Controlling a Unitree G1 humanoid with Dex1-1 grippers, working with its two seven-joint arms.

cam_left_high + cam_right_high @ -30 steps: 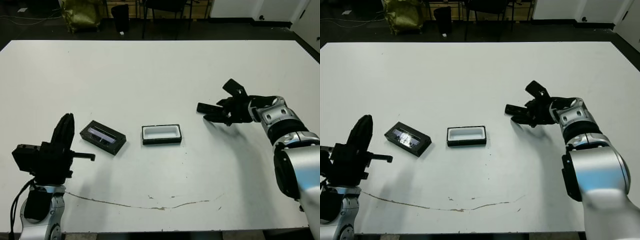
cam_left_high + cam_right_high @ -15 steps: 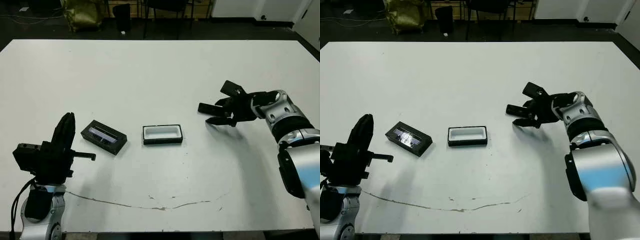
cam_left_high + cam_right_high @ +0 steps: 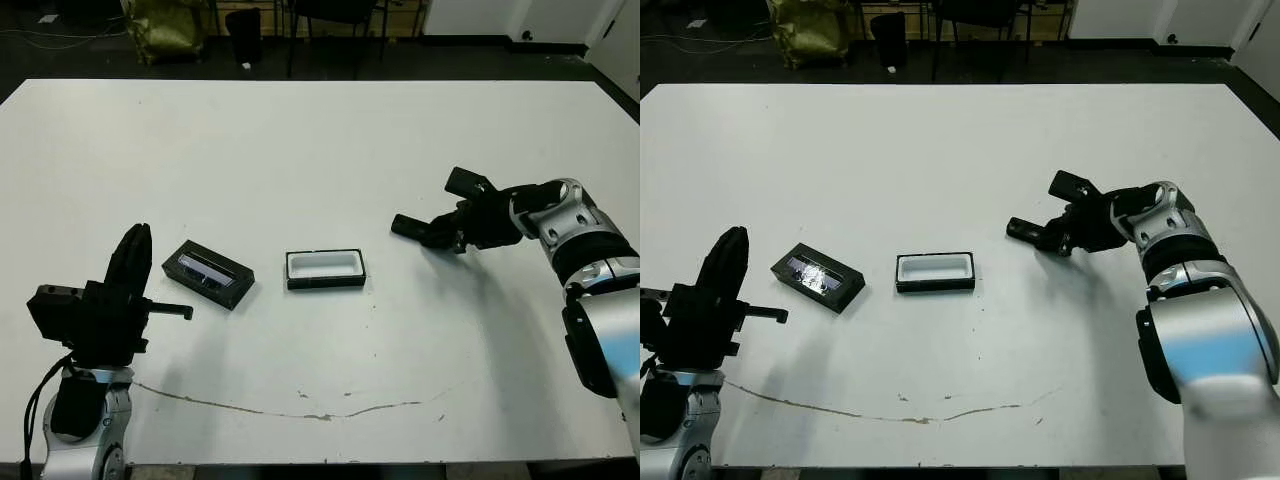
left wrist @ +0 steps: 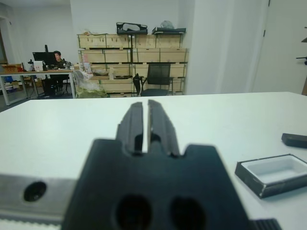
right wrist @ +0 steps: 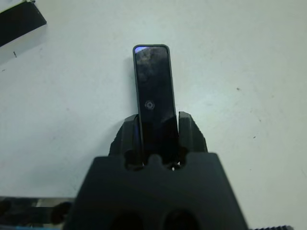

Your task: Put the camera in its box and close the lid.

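Note:
The camera (image 3: 415,229), a slim black bar, sticks out from my right gripper (image 3: 452,234), which is shut on its near end. In the right wrist view the camera (image 5: 154,91) runs out between the two fingers (image 5: 127,136), low over the table. The box (image 3: 325,268), a black tray with white lining, lies open at mid-table, left of the camera's free end. Further left lies the lid (image 3: 208,274), black with a shiny window strip. My left gripper (image 3: 131,262) stands shut and holds nothing, just left of the lid.
The white table (image 3: 300,150) has a thin brown crack line (image 3: 300,408) near its front edge. Dark chairs and a yellow bag (image 3: 160,25) stand beyond the far edge. The left wrist view shows the box (image 4: 273,173) and, far off, a person at a desk.
My right gripper has shut on the camera and turned its wrist. The camera's free end has shifted slightly left and down, toward the box. The left arm, lid and box have not moved.

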